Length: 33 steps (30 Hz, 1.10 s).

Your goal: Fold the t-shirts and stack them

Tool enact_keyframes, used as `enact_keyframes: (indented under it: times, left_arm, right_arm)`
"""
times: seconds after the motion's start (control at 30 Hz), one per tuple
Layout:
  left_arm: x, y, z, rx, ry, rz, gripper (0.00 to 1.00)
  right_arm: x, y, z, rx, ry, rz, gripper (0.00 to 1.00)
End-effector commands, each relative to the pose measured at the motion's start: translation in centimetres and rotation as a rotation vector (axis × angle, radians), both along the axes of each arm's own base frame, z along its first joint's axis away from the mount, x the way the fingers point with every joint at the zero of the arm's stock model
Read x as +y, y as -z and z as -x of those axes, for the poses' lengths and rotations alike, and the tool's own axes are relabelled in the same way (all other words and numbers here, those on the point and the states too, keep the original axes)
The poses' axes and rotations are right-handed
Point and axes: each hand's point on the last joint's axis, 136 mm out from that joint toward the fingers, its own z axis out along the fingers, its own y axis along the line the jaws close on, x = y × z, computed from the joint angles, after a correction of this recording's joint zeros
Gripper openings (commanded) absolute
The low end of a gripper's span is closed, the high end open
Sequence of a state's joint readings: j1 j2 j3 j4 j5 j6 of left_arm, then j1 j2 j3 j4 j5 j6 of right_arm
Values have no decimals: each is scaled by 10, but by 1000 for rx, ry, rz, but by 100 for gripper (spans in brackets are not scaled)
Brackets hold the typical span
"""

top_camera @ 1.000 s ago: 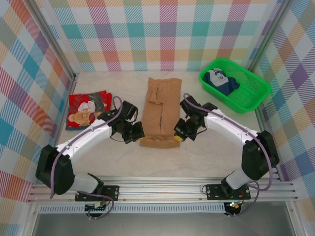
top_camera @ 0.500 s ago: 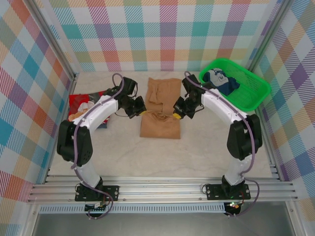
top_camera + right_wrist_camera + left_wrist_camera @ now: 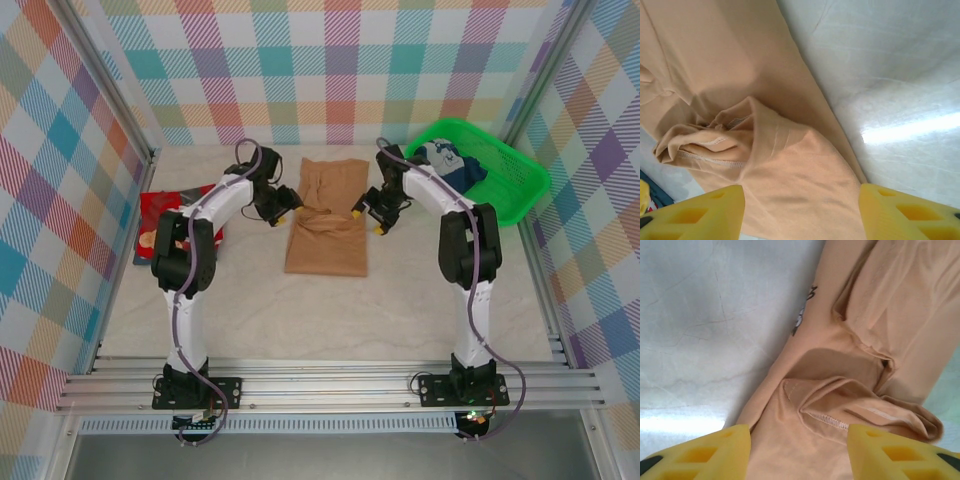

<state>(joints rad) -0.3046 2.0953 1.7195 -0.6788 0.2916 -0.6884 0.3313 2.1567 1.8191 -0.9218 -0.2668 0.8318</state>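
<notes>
The tan-brown t-shirt (image 3: 328, 235) at the table's middle is plain, with a small dark and white bit of print at one edge. The red t-shirt (image 3: 155, 206) by the left edge bears pale cartoon figures. The basket (image 3: 522, 182) in the far right corner is bright green mesh and holds dark blue and white cloth (image 3: 450, 166). The table (image 3: 300, 315) is pale beige, faintly veined. The walls (image 3: 340, 70) are pastel plaid. The arms (image 3: 215, 205) are white and black with purple cables (image 3: 240, 150). The left gripper (image 3: 797, 440) and right gripper (image 3: 802, 200) have yellow fingers.
</notes>
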Motion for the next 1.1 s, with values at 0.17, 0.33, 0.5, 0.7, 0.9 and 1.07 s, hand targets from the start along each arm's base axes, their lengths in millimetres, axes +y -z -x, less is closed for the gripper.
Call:
enact_keyframes:
  times: [0.17,0.33,0.5,0.7,0.9,1.07]
  left_arm:
    - [25,-24,70,-6,-14,1,44]
    - [-4,-7,78,22,41,126,21]
    - [-29,17,64,70,81,90,9]
    - [-35,41,36,105,85,49,6]
    - [-33,43,-1,87,57,31,6]
    - [-21,48,-25,75,15,14,7]
  right_arm:
    - [-17,-25,59,-85,-33,31,49]
    - [0,-5,76,-88,-58,-49,22]
    - [26,8,49,-75,-102,-87,7]
    - [41,30,21,-29,-95,-79,5]
    - [40,40,-9,-33,-65,-64,5]
    - [32,43,-28,-44,-34,-52,5]
